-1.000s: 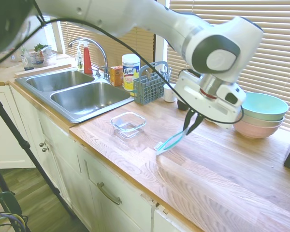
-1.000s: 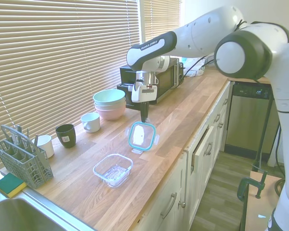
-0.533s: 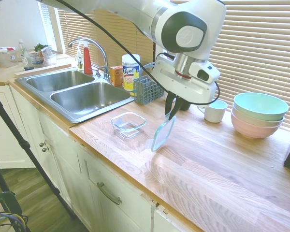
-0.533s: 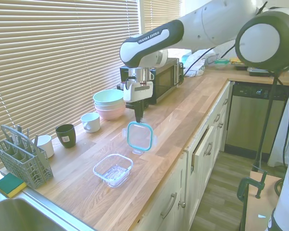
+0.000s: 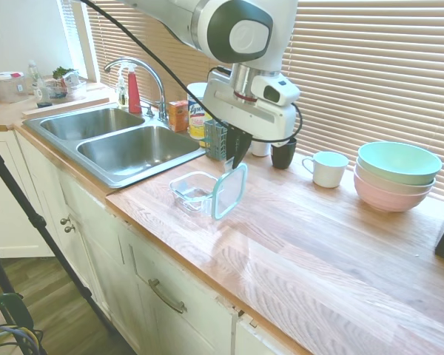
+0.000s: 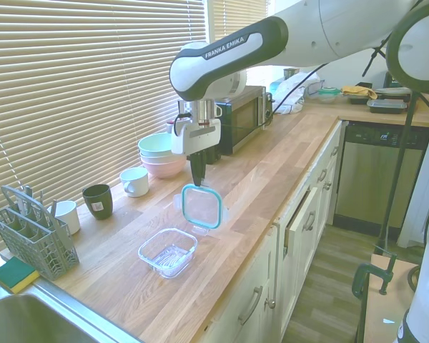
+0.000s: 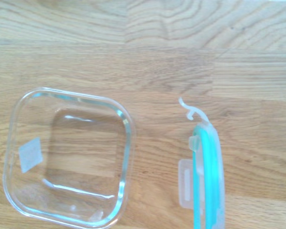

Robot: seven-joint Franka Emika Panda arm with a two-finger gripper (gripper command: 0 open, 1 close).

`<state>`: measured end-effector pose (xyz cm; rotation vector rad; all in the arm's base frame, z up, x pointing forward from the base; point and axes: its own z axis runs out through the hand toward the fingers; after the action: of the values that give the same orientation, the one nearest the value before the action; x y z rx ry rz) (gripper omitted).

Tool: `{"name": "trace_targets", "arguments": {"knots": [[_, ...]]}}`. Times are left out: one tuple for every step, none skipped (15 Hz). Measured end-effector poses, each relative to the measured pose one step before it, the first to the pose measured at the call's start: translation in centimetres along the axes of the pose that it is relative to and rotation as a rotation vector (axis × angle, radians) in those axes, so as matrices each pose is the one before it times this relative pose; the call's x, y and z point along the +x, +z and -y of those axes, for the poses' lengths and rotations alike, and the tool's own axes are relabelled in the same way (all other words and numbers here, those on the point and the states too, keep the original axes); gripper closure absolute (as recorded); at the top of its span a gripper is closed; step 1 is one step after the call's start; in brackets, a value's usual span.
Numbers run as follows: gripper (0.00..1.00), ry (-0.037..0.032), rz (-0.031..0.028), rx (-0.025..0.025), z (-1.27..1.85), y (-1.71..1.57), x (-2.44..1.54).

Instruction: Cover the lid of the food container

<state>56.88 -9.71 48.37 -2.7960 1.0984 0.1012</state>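
gripper (image 6: pixel 198 181) pinching lid (image 6: pixel 201 206) edge-up beside food container (image 6: pixel 169 251); fingertips hidden.

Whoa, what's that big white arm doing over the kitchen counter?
The arm's tool is shut on the top edge of a teal-rimmed clear lid, holding it on edge in the air above the wooden counter. A small empty glass food container sits open on the counter close beside the lid. The lid is not yet on it. A stack of pastel bowls and some mugs stand back by the window blinds, apart from the action.
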Motion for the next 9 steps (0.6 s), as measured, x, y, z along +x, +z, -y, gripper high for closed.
{"name": "trace_targets", "arguments": {"knots": [[1.0,-0.00294,-0.00329,-0.00006,0.411,-0.168,-0.365],[1.0,-0.00137,-0.00243,-0.00002,0.292,-0.127,-0.29],[1.0,-0.00073,-0.00323,0.00018,0.263,-0.186,-0.324],[1.0,-0.00044,-0.00339,0.00034,0.307,-0.204,-0.373],[1.0,0.00149,-0.00375,-0.00085,0.298,-0.184,-0.37],[1.0,0.00042,-0.00278,-0.00199,0.296,-0.101,-0.352],[1.0,-0.00061,-0.00153,-0.00216,0.272,-0.026,-0.296],[1.0,-0.00075,-0.00039,-0.00199,0.246,0.036,-0.206],[1.0,0.00144,0.00025,-0.0011,0.177,0.043,-0.135]]}}
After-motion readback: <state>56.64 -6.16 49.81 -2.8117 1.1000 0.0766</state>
